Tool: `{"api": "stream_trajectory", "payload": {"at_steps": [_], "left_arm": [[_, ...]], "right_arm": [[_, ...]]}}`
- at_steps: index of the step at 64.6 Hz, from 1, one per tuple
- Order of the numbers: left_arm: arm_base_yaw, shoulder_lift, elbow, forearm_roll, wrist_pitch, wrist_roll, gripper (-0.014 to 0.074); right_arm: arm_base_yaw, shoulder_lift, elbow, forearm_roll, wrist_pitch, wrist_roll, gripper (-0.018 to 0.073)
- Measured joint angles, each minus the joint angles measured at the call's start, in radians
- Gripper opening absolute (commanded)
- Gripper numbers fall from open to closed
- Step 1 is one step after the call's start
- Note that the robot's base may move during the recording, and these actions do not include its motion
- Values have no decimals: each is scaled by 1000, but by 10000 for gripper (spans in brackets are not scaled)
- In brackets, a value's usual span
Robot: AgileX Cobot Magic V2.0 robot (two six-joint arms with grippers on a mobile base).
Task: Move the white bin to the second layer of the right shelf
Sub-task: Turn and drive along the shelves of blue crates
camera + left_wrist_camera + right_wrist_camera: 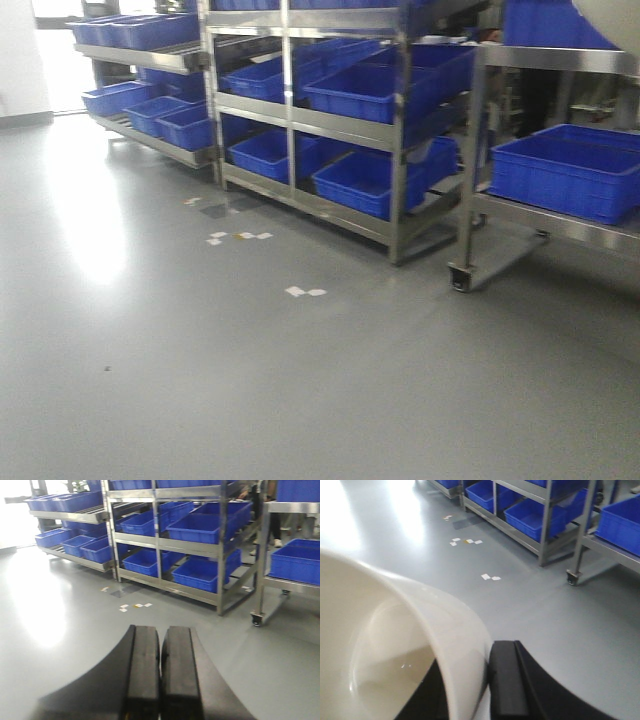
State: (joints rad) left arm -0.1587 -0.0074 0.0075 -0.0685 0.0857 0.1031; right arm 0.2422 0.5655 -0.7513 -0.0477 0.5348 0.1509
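Carrying step, we judge: our right gripper [470, 692] pinching white bin [395, 630] wall; left gripper [160, 675] pressed together, empty. Next we need closer approach to wheeled steel rack [560, 224], then lift.

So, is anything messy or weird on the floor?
Yes. Little white scraps lie scattered on the grey floor in front of the steel rack, like litter or tape. Nothing else looks spilled or broken.

Front and both wrist views face the same blue-crate rack [400, 150] from afar
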Motion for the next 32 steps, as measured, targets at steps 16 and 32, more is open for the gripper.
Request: {"api": "stream_trajectory", "payload": {"at_steps": [16,32], "left_arm": [[0,0,0,0,0,0,85],[0,0,0,0,0,0,85]], "right_arm": [[0,0,0,0,0,0,48],[0,0,0,0,0,0,48]]}}
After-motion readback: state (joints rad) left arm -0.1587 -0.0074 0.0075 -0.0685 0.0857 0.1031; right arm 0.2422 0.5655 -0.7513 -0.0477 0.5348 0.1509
